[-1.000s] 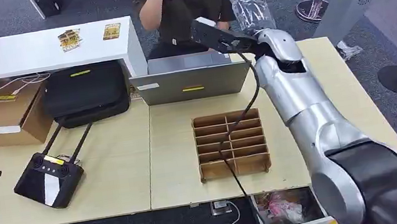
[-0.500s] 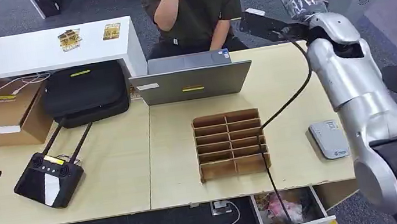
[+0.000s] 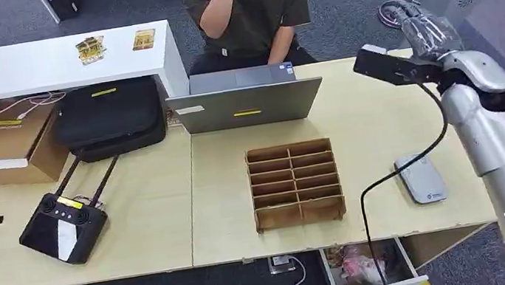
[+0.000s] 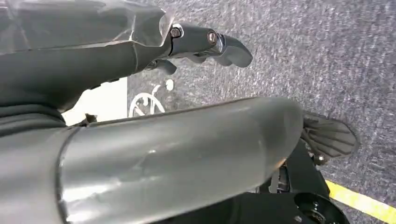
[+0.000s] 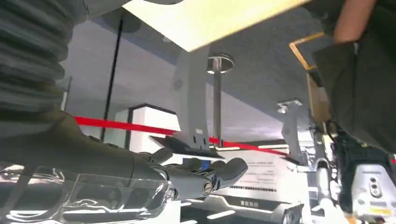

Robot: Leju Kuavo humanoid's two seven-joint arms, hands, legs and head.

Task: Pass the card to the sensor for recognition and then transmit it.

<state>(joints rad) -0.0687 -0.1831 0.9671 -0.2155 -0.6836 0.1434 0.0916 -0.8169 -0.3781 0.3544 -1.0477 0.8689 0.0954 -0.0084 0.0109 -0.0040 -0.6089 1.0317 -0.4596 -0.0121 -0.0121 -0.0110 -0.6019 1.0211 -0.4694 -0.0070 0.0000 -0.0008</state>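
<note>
The right hand (image 3: pixel 426 31) hangs over the table's far right corner, fingers extended and holding nothing; no card can be made out. The sensor (image 3: pixel 421 178) lies near the right edge. A good pass would need a card presented flat above it.

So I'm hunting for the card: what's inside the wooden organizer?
The organizer has two columns of slots. From the head view they look empty, with no card showing. The dividers hide each slot's floor, so a flat-lying card cannot be ruled out.
</note>
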